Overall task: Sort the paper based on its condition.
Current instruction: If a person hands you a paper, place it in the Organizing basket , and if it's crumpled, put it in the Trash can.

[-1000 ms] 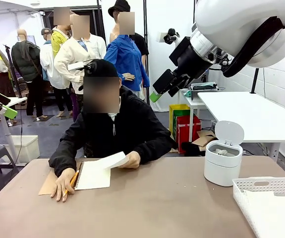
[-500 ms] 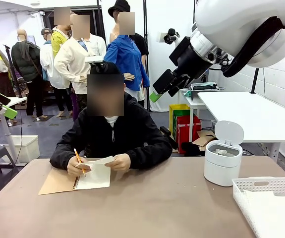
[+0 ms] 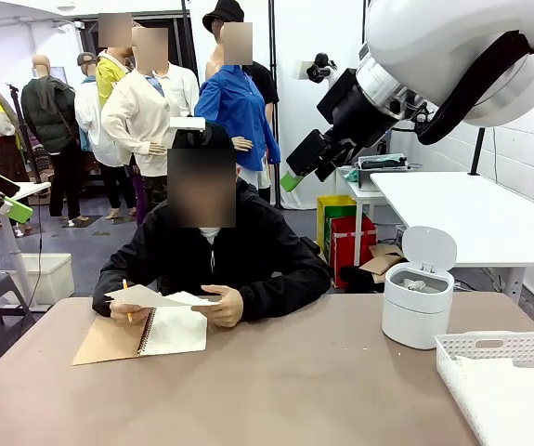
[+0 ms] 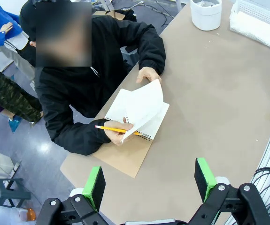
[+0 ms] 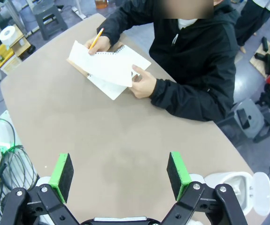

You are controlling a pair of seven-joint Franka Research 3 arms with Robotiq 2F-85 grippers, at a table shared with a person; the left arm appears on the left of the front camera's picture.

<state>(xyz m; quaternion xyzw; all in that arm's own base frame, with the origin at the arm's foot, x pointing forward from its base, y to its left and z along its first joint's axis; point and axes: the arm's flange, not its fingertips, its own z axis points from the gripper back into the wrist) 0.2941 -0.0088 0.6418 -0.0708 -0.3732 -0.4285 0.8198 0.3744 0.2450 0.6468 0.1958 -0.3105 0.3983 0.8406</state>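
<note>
At the far side of the table a person holds a flat white sheet of paper [image 3: 155,297] in both hands, just above an open spiral notebook [image 3: 175,333] with a brown cover. A yellow pencil [image 4: 110,128] is in one of those hands. The sheet [image 4: 145,108] [image 5: 107,65] looks smooth; I cannot tell whether it is still bound to the notebook. My left gripper [image 4: 149,183] hangs open and empty high over the table's near left corner. My right gripper [image 5: 120,174] is open and empty too, raised well above the table [image 3: 296,173].
A white lidded bin [image 3: 419,305] with its lid up stands at the table's right. A white plastic basket [image 3: 503,346] sits at the near right corner. The brown tabletop [image 3: 294,390] between the notebook and the bin is bare. Mannequins stand behind.
The person had the sheet raised in one hand and now holds it in both hands over the notebook. Neither arm has moved.
</note>
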